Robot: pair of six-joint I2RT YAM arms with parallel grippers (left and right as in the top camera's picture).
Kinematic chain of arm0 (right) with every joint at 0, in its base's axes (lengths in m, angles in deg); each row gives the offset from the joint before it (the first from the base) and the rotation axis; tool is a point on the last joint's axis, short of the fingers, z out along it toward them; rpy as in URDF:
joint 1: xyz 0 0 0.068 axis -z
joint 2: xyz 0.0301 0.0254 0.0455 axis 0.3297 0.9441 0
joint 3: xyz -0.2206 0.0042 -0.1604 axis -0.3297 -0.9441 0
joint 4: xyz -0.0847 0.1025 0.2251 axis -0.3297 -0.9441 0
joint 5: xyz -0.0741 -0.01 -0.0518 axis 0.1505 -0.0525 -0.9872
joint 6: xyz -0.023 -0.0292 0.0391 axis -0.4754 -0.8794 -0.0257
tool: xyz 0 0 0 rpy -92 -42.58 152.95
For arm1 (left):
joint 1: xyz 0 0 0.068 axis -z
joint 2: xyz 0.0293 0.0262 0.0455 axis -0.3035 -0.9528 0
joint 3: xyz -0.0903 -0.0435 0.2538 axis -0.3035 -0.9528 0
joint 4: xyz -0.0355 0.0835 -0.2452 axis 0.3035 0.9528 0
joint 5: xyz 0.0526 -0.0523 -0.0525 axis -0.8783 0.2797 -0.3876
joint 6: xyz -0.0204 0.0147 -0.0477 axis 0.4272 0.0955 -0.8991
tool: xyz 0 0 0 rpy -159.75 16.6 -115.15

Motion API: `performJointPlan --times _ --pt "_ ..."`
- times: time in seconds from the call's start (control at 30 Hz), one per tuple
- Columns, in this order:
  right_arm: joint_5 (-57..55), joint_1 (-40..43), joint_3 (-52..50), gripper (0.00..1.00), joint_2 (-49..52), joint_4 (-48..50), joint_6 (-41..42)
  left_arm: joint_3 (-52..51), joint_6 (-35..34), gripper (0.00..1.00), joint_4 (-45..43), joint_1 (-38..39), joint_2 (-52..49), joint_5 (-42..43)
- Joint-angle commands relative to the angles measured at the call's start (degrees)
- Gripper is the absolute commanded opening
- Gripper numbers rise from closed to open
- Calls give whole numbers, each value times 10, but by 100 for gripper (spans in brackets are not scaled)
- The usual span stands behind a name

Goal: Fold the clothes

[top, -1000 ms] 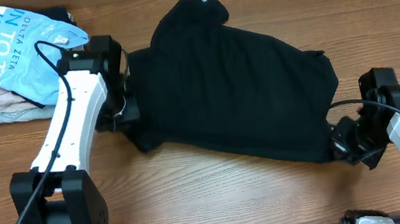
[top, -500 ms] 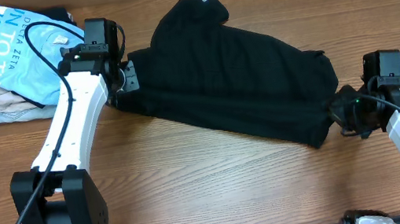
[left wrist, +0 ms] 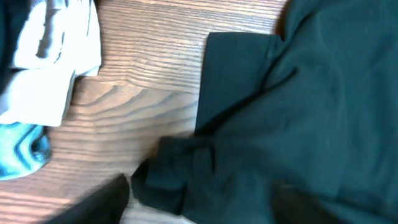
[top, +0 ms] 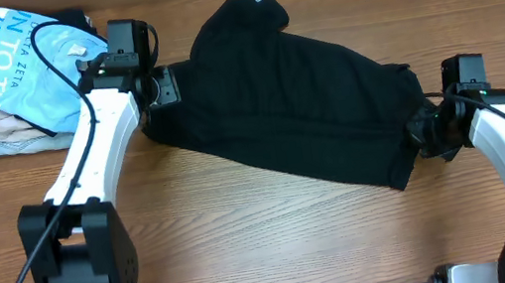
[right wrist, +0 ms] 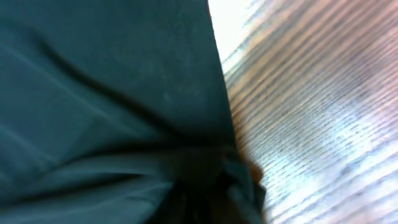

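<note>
The black garment [top: 296, 95] lies spread across the middle of the desk [top: 248, 243], running from the far edge near the centre down toward the right side. It is doubled over on itself. A rounded lobe with a tiny white mark [top: 258, 0] sits at its far end, and its lowest corner points at the near right part of the desk.

My left gripper [top: 162, 88] is at the garment's left edge, toward the far left of the desk. In my left wrist view my fingers [left wrist: 99, 204] are dark blurs low in the frame, standing wide apart. A rumpled fold of the black cloth [left wrist: 171, 180] lies loose between them, so this gripper is open and holds nothing.

My right gripper [top: 421, 129] is right against the garment's right end, near the right edge of the desk. My right wrist view is filled with dark cloth [right wrist: 112, 93] bunched up close to the lens, with bare wood beside it. I cannot make out my fingers there, so I cannot tell whether this gripper is closed on the fabric or has let go.

In the far left corner of the desk a light blue lettered T-shirt [top: 16, 66] lies on top of a beige garment [top: 1, 136], just beside my left arm and apart from the black garment.
</note>
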Motion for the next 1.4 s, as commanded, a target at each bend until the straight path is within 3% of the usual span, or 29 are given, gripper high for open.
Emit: performJointPlan --times 0.0,0.1,0.23,0.37,0.47,0.7,0.93,1.37 --pt "-8 0 2 38 11 14 -10 -3 11 91 -17 4 -27 -8" --pt "-1 0 9 55 11 26 -37 -3 35 100 -39 3 -30 -8" --pt "7 3 57 73 10 -2 -77 51 64 100 -16 3 -26 24" --pt "72 4 155 86 10 -53 -163 163 177 100 52 8 -26 112" --pt "76 3 240 88 10 -109 -202 236 191 100 75 21 -27 117" --pt "42 1 360 88 10 -188 -234 330 221 100 28 70 -76 116" --pt "37 1 363 88 12 -198 -238 416 244 100 -54 112 -228 106" --pt "9 1 359 88 13 -188 -238 420 265 100 -227 132 -383 80"
